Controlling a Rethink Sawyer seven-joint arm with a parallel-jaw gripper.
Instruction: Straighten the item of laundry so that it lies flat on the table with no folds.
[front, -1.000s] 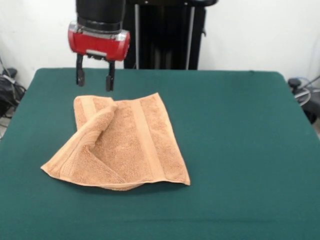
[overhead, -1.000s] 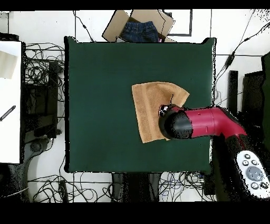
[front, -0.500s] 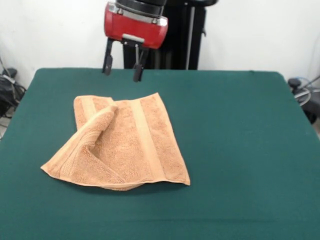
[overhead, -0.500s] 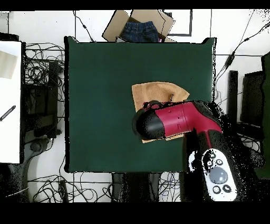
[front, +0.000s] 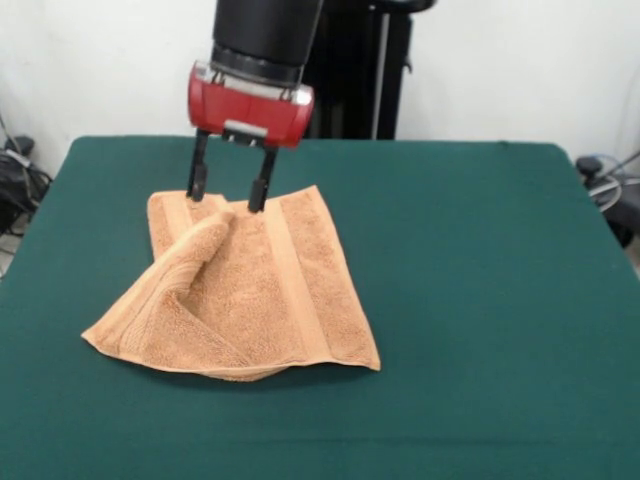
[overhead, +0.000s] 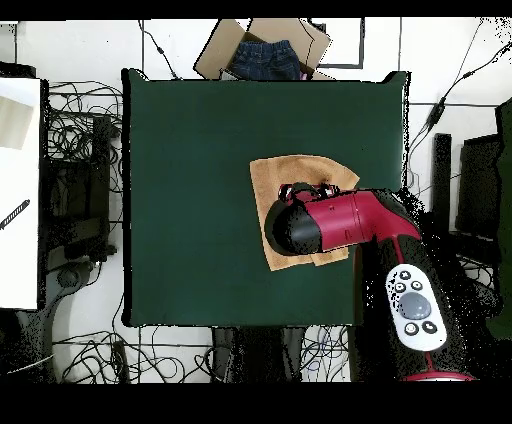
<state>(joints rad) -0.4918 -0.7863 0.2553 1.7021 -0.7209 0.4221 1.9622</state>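
The table (front: 480, 260) carries the towel (front: 290, 290) toward its left half in the front view, one corner flopped back over the body in a thick diagonal roll, so the cloth is not yet flat. To do this step well, I judge the arm should pinch only the top layer of that flap near its tip and draw it outward. The gripper (front: 229, 187) hangs over the towel's far edge with its fingers spread and holding nothing, their tips straddling the upper end of the flap (front: 190, 255).
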